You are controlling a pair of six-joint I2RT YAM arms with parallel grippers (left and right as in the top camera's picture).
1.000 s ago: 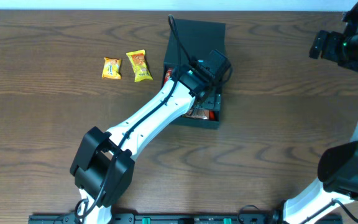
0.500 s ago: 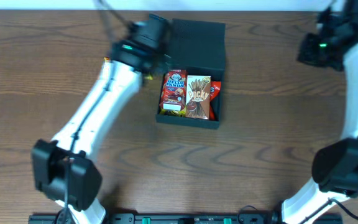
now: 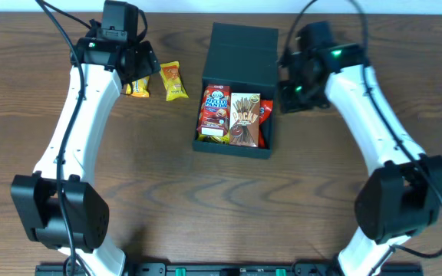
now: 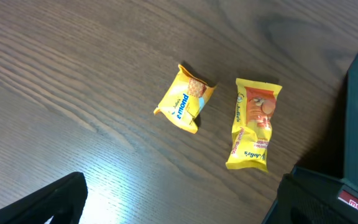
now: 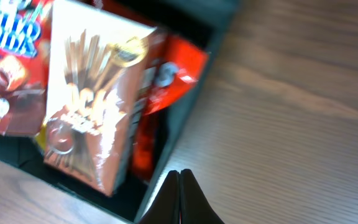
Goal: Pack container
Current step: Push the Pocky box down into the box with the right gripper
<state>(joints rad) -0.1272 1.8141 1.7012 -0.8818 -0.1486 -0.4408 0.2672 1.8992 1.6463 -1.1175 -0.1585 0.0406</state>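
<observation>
**Left tool (image 4: 185, 180), spread wide, hovers over 2 yellow packets (image 4: 253, 124) beside the container (image 3: 244, 42).**
I'd centre on 1 packet, straddling its narrow width; right tool (image 5: 180, 182) is clenched empty.

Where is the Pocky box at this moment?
In the overhead view, the Pocky box lies inside the open container, between the Hello Panda box on its left and a red packet on its right.
</observation>
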